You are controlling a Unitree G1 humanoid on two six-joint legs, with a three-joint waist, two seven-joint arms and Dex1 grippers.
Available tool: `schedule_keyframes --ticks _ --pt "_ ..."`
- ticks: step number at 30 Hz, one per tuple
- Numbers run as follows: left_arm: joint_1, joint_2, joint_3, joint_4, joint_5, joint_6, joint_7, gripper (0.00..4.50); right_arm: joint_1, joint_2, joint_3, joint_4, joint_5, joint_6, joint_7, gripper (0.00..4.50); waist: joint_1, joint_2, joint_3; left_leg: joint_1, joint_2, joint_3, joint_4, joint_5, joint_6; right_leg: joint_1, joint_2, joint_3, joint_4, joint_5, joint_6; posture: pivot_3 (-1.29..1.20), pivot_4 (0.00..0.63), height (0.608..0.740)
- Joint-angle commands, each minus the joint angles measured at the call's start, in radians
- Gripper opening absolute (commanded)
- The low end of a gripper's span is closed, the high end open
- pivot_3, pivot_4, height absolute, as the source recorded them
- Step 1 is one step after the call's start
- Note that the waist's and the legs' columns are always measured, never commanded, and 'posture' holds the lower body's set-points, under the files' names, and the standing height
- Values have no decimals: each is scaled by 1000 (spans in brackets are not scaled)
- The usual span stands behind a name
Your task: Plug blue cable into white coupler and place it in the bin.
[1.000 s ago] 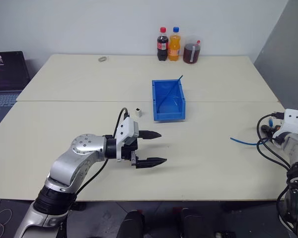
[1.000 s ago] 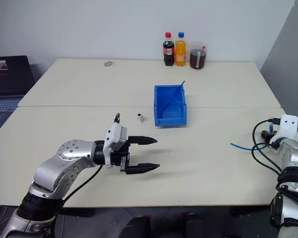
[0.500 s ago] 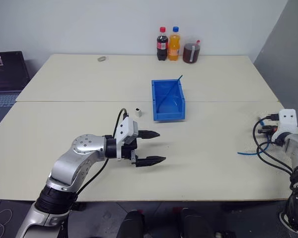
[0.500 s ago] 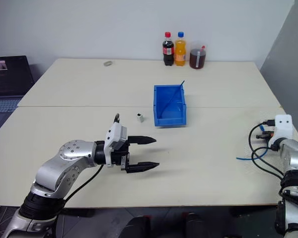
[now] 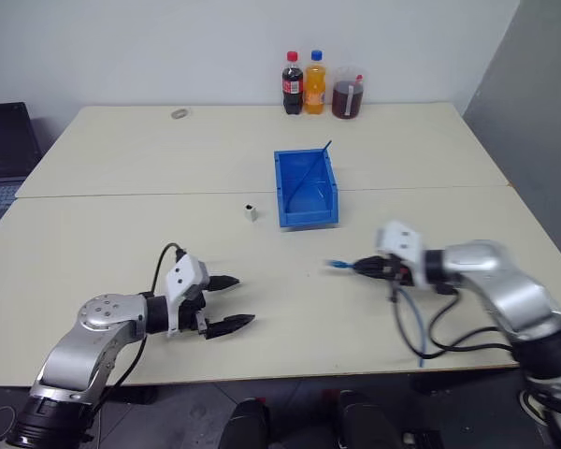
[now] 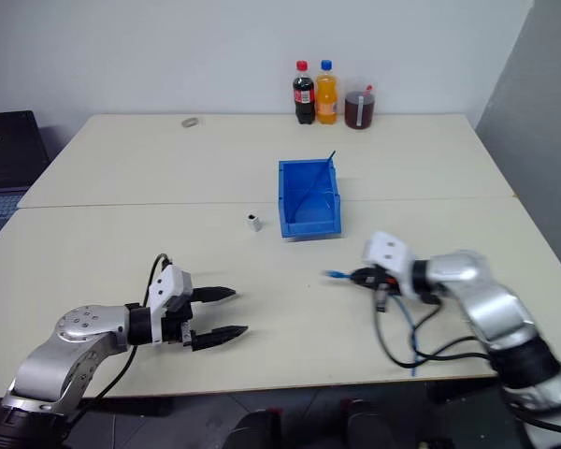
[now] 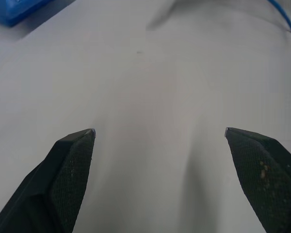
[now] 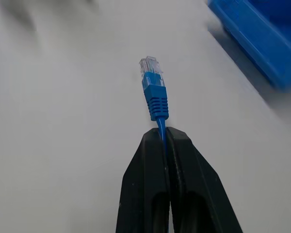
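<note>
Left end effector released, black fingers spread above the pale table | right end effector clenched on the thin light-blue cable, clear-tipped plug pointing toward the left arm | tiny white boxy coupler just beside the bright-blue rectangular plastic bin, both farther back.

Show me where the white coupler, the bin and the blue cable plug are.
white coupler (image 5: 250, 212), left eye view, its body.
bin (image 5: 281, 190), left eye view, left wall.
blue cable (image 8: 153, 93), right wrist view, its plug.
</note>
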Motion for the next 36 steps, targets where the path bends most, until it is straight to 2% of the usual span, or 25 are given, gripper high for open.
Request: schedule_keyframes --ticks 1,5,8,15,18,19,20,23,29,36 --pt "25 29 61 -3 7 -32 2 4500 -91 104 116 105 -99 -88 -3 36 13 -1 0 -1 1 0 0 0 0 0 0 -1 0 0 -1 0 150 740" --pt "70 43 97 23 17 -55 4 4500 -179 202 240 282 -218 -261 13 36 29 -1 0 -2 5 1 0 -1 -1 -1 0 -1 -1 2 -7 0 150 740" --pt "87 41 107 31 24 -66 8 4500 -210 232 268 363 -258 -344 36 36 29 -1 0 -2 5 1 0 -1 -2 -1 0 -2 -1 1 -8 0 150 740" --pt "89 22 85 16 29 -67 27 4500 -206 244 227 377 -235 -382 100 1494 27 -1 0 -1 5 2 0 -1 -2 -1 4 -1 -1 1 -8 0 150 740" --pt "60 9 61 27 38 -70 28 4500 -173 205 187 289 -178 -306 158 2386 29 -1 0 -1 8 0 0 -1 -2 -1 7 -2 0 1 -10 0 150 740" --pt "48 6 50 33 45 -73 26 4500 -160 193 168 250 -152 -264 174 2496 29 -1 0 -1 8 0 0 -1 -2 -1 7 -2 0 1 -10 0 150 740" --pt "36 2 39 40 53 -77 24 4500 -148 183 149 210 -125 -215 185 2828 30 -1 0 -1 8 0 0 -1 -2 -1 8 -2 0 1 -10 0 150 740" --pt "-19 -23 -5 73 86 -93 33 4500 -110 141 84 87 -72 -97 184 3443 29 -1 0 -1 8 0 0 -1 -2 -1 8 -2 0 1 -10 0 150 740" --pt "-128 -94 -85 198 162 -153 49 4500 -8 71 -1 -101 -40 46 114 3443 29 -1 0 -1 8 0 0 -1 -2 -1 8 -2 0 1 -10 0 150 740" --pt "-193 -120 -150 282 208 -217 -1 4500 59 39 -40 -222 -14 145 51 3443 30 -1 0 -1 8 0 1 -1 -2 0 8 -2 1 1 -9 0 150 740"
